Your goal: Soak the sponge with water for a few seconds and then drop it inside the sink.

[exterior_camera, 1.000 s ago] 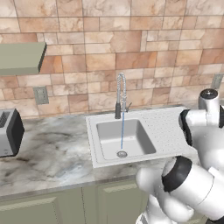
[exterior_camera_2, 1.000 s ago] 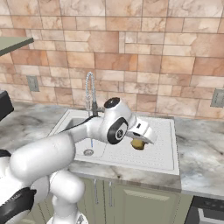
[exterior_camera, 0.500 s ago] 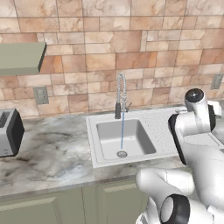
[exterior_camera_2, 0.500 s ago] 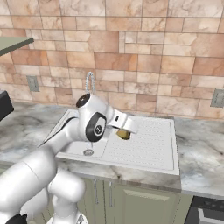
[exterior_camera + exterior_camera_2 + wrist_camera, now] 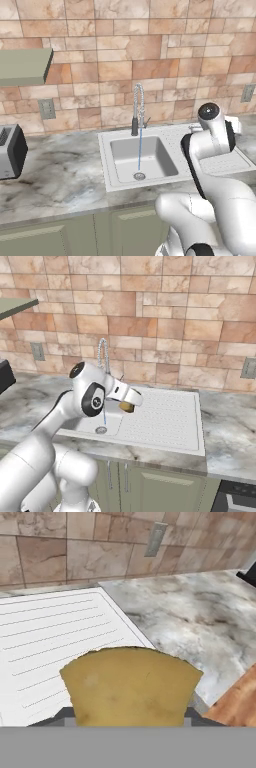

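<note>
My gripper [image 5: 128, 404] is shut on the yellow-ochre sponge [image 5: 125, 406] and holds it above the sink's [image 5: 150, 440] ribbed drainboard [image 5: 167, 413], at the basin's right edge. The sponge [image 5: 130, 684] fills the lower middle of the hand view, with the drainboard [image 5: 45, 644] behind it. A thin pale-blue stream of water [image 5: 104, 417] falls from the coiled chrome tap [image 5: 103, 353] to the drain [image 5: 101, 430], a little left of the sponge. In the left base view the water [image 5: 140, 149] runs into the basin [image 5: 150, 162], and the arm's own links hide the hand.
A dark toaster [image 5: 10, 152] stands on the marble counter [image 5: 60, 172] far left. A grey-green shelf [image 5: 25, 65] hangs above it. More marble counter [image 5: 227, 421] lies right of the sink, with a wall outlet [image 5: 248, 368] behind and a stove corner [image 5: 235, 498] below.
The arm has swung left, carrying the sponge from over the middle of the drainboard to the basin's right edge, nearer the stream. The gripper has stayed shut on it.
</note>
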Motion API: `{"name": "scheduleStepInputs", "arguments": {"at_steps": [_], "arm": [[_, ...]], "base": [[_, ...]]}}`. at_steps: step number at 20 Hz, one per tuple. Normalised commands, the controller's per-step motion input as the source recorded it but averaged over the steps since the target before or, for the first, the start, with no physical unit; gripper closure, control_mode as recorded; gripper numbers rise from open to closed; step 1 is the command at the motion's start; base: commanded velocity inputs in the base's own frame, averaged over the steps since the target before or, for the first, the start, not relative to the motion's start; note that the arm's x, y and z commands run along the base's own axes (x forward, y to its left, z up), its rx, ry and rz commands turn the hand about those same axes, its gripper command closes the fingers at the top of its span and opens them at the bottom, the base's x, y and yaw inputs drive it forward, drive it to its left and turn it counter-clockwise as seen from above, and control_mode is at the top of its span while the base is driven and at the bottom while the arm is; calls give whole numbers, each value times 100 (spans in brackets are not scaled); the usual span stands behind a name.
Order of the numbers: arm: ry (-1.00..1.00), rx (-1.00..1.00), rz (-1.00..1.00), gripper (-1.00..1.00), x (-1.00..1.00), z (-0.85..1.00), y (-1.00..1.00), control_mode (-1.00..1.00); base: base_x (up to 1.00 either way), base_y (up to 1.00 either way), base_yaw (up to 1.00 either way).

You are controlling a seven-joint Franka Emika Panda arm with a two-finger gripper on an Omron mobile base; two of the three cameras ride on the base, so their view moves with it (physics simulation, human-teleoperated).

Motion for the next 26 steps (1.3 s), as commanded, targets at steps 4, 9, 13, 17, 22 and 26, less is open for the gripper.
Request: {"name": "scheduleStepInputs", "arguments": {"at_steps": [4, 9, 13, 17, 22, 26], "arm": [[0, 0, -3, 100, 0, 0, 45, -100], [-6, -7, -21, 100, 20, -7, 18, -100], [-17, -3, -25, 100, 3, -10, 3, -100], [-18, -1, -17, 100, 0, 0, 23, -100], [-7, 0, -1, 100, 15, 0, 39, -100], [-3, 4, 0, 100, 32, 0, 34, -100]], "base": [[0, 0, 0], [0, 0, 0], [0, 0, 0], [0, 0, 0], [0, 0, 0], [0, 0, 0]]}}
